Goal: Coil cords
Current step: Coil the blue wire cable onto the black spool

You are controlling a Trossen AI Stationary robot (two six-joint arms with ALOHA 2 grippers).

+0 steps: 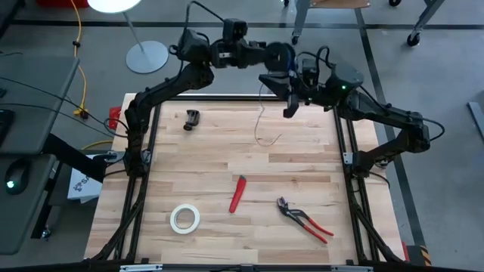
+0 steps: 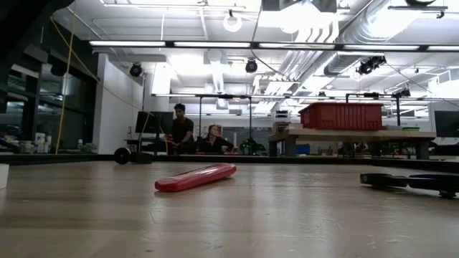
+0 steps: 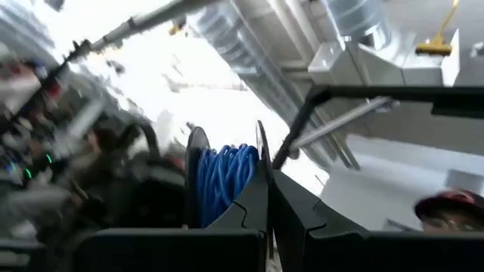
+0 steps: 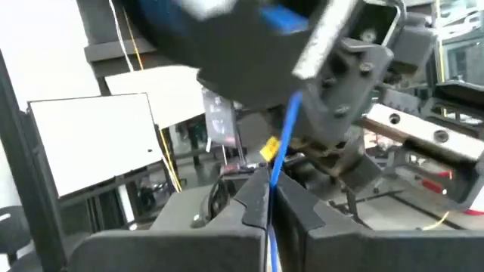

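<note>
Blue wire (image 4: pixel 281 151) sits pinched in my right fingers (image 4: pixel 268 198), raised over the counter's (image 1: pixel 227 159) far edge; left fingers (image 3: pixel 268 219) clench the spool (image 3: pixel 223 181) alongside; loose tail trails onto wood; any slack could snag and tangle.

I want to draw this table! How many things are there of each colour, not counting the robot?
Red: 2, cutter and pliers
White: 1, tape roll
Black: 2, clip and spool
Blue: 1, wire
Total: 6

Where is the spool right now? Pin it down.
The spool is off the table at the far edge in the high view, held by the left gripper, beside the right gripper.
</note>
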